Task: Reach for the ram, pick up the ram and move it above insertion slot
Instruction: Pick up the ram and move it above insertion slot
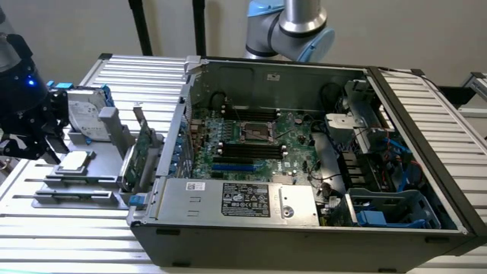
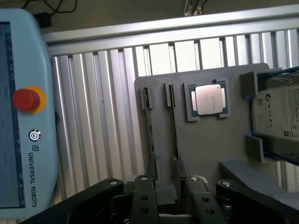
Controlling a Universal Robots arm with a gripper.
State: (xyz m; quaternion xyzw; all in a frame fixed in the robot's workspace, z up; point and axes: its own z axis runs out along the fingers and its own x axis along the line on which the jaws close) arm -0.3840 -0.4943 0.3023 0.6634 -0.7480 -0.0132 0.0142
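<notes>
Hovering low over the grey parts holder at the exterior view's left, the gripper points down at it, its dark body carrying a small blue light. A silver arm joint with blue caps shows behind the open computer case. The wrist view looks along the two black fingers, which stand partly open with a clear gap between them and nothing clamped in it. The ram stands on its long edge in a narrow slot of the holder. Its near end runs toward the gap between the fingers, and neither finger visibly presses on it. A second memory stick stands on edge in the neighbouring slot, parallel to the ram and just beside it, roughly in line with one finger. On the ram's other side a processor lies flat in a square recess, and past that a silver hard drive with blue rails sits in its own bay. A green expansion card stands upright at the holder's edge next to the case. The insertion slots on the motherboard inside the case lie well apart from the gripper. A teach pendant with a red stop button rests on the ribbed aluminium table.
</notes>
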